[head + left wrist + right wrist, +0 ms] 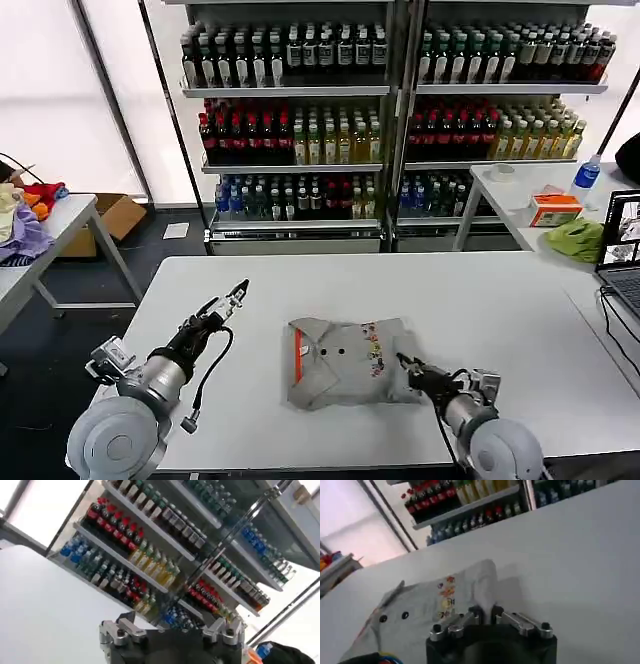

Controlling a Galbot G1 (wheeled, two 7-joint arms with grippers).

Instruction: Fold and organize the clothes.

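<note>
A light grey shirt (340, 365) lies folded into a compact rectangle in the middle of the white table (500, 320). Its orange-lined collar, two dark buttons and multicoloured print face up. My right gripper (405, 362) sits at the shirt's right edge, low over the table. In the right wrist view the shirt (430, 605) spreads out ahead, and the right gripper (485, 612) is shut on a raised ridge of its fabric. My left gripper (230, 297) hovers left of the shirt, tilted up and away from it. The left gripper (172, 625) is open and empty, facing the shelves.
Shelves of bottles (300, 130) stand behind the table. A side table at the right carries a laptop (625, 255), a green cloth (575, 238) and an orange box (553, 208). A pile of coloured clothes (25, 215) lies on a table at the far left.
</note>
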